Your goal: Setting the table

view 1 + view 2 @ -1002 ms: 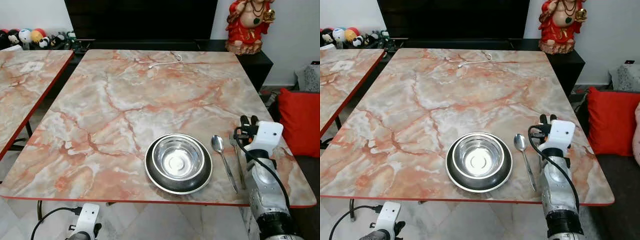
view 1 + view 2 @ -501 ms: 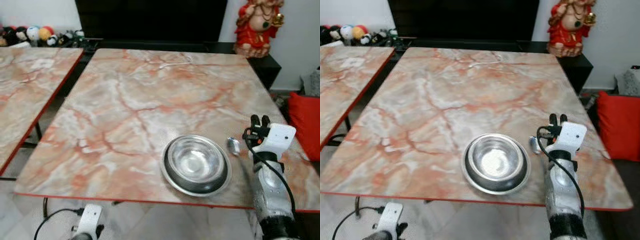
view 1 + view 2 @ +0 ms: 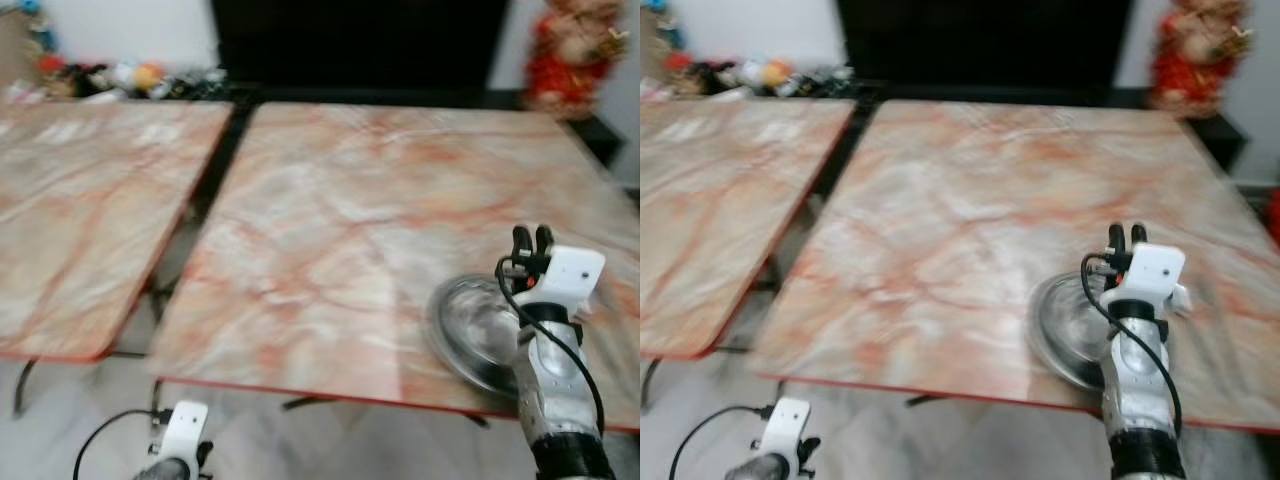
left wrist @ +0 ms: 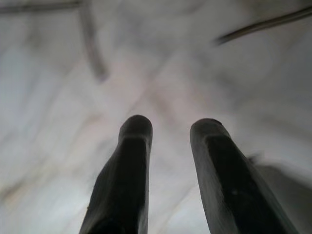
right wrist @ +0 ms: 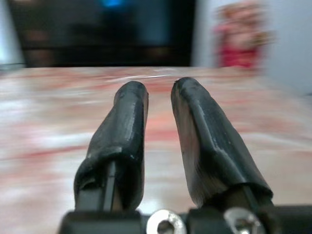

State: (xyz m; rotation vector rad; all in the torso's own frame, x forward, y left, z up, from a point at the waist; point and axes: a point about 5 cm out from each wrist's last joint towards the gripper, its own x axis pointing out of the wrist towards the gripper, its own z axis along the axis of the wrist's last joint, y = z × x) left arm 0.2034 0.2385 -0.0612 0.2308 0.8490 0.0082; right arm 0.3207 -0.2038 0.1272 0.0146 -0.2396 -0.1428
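- The two long black fingers (image 5: 131, 141) of the right gripper (image 5: 158, 95) stand apart with a narrow gap between them and grasp nothing; in the right wrist view they point across the tabletop toward a dark wall unit and a blurred red figure.
- From the head camera, the right gripper (image 3: 533, 243) sits at the end of a silver arm raised over the near right part of the marble-patterned table with the thin red edge (image 3: 330, 250), its fingertips pointing up and away from the robot.
- The round shiny metal bowl on its dark rimmed plate (image 3: 470, 325) rests on that table near the front edge, just to the robot's left of the right arm, which covers its right side.
- The bowl is round, so it has no clear long axis; it sits upright with its opening facing up. The picture is blurred, and finer detail cannot be made out.
- The left gripper (image 4: 170, 161) hangs low below the table edge; its two black fingers (image 4: 129, 170) are parted and hold nothing, with a pale blurred floor beyond them.
- A second marble-patterned table (image 3: 90, 210) stands to the left, separated from the first by a dark gap.
- A red and gold statue (image 3: 575, 50) stands at the far right, and a row of small colourful toys (image 3: 110, 75) lines the far left against the wall.
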